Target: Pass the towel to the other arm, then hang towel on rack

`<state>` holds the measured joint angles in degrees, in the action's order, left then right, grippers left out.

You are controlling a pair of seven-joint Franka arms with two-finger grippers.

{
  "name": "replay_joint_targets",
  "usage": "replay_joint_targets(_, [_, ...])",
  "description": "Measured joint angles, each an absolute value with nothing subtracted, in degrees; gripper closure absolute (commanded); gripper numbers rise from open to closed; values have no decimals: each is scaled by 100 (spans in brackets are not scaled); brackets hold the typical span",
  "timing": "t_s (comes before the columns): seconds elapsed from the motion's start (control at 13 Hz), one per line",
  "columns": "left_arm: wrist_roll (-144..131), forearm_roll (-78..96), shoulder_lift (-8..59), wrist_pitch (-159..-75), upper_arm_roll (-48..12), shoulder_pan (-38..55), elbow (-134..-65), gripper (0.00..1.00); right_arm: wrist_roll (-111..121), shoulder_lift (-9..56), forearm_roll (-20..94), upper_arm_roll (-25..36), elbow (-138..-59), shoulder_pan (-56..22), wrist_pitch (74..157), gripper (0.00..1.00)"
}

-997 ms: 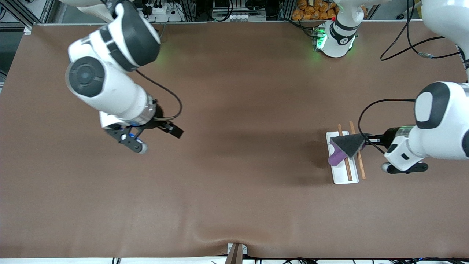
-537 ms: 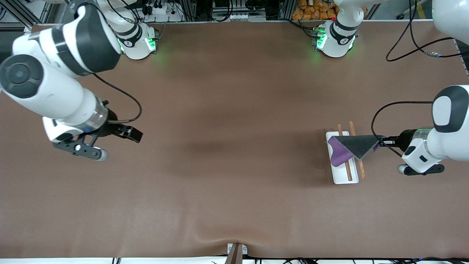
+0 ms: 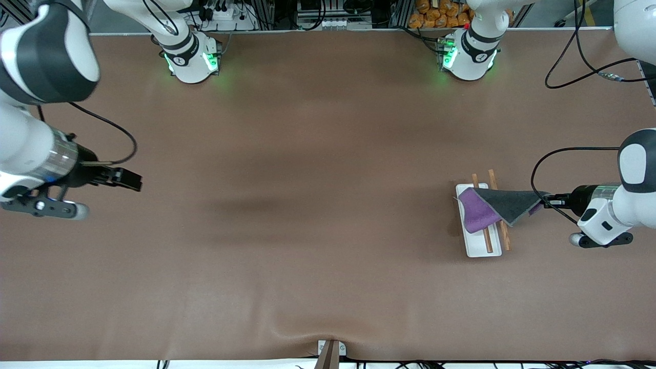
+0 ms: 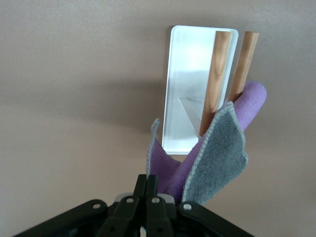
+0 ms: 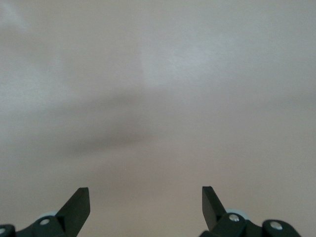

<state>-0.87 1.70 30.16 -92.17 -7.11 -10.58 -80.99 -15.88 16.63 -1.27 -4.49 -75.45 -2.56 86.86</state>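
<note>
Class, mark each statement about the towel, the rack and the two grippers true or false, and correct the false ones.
1. The left gripper is shut on a corner of the towel. True.
2. The towel lies flat on the table, clear of the rack. False: it is draped over the rack's wooden rods.
3. The right gripper is open and holds nothing. True.
4. The right gripper hovers over the rack. False: it is over bare table at the right arm's end.
5. The towel shows both a grey and a purple face. True.

right gripper point(image 3: 125, 178) withdrawn toward the right arm's table end, left gripper point(image 3: 544, 200) drawing the towel point(image 3: 499, 204) out across the rack point(image 3: 482, 245)
</note>
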Motion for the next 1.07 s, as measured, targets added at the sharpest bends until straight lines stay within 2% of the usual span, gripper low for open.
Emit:
replay_joint_targets(0.15, [-58,170,3076,-9231,-710,-1158,-8099,100,-1526,1363,-121,-451,-7943,-86,8802,0])
replay_joint_targets(0.23, [-14,170,3096,-9237,-710,-1194,-8099,94,-1495,1182,-120,-452,-8222,-53,8957,0])
replay_joint_targets(0.38, [3,170,3127,-9276,-710,-1236,-8099,1,-1262,801,-121,-454,-8858,0,9294,0])
replay_joint_targets(0.61, [6,170,3165,-9318,-710,-1289,-8099,0,-952,550,-121,-452,-9335,306,9448,0])
replay_joint_targets(1.07, [7,170,3006,-9326,-749,-1291,-7965,0,-986,528,-126,-548,-9070,338,9454,0])
